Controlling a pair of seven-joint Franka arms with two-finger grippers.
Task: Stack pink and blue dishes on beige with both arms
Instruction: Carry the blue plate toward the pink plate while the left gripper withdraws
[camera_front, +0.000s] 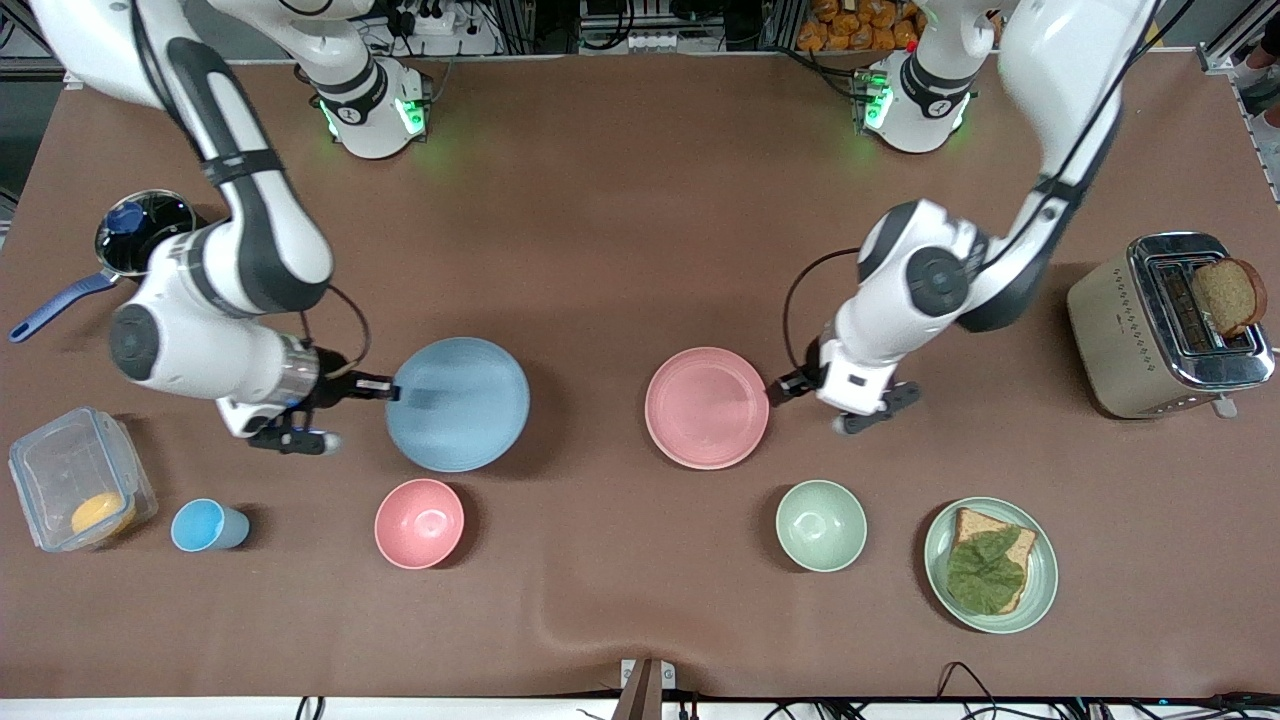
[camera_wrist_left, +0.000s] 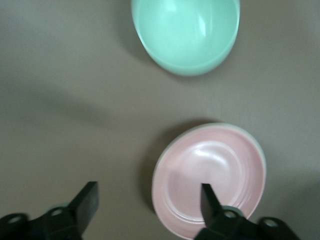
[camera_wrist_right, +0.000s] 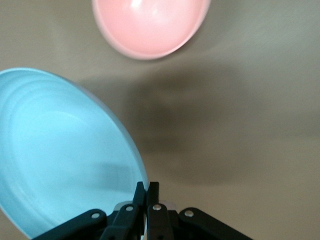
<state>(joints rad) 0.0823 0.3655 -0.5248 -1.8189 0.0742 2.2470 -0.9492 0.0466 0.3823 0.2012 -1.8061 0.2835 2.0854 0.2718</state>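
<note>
Clamping the rim of the flat round light blue matte plate (camera_front: 458, 404), the right pincer (camera_front: 392, 391) has its fingers pressed together on that edge, at the side toward the right arm's end of the brown tabletop (camera_front: 620, 230); in the right wrist view the plate (camera_wrist_right: 60, 150) tilts up off the surface, with the small deep pink bowl (camera_wrist_right: 150, 25) lying just past the pincer (camera_wrist_right: 146, 192). Left pincer (camera_front: 778, 390): well above the flat round pale pink matte plate (camera_front: 707, 407), over the edge toward the left arm's end, fingers apart; in the left wrist view one finger (camera_wrist_left: 207, 200) shows over the plate's (camera_wrist_left: 210, 175) rim and the other (camera_wrist_left: 87, 202) over bare tabletop. Pale green bowl (camera_wrist_left: 186, 32): on the tabletop just past this pincer (camera_wrist_left: 147, 205), near the pink plate. No beige plate is in view.
</note>
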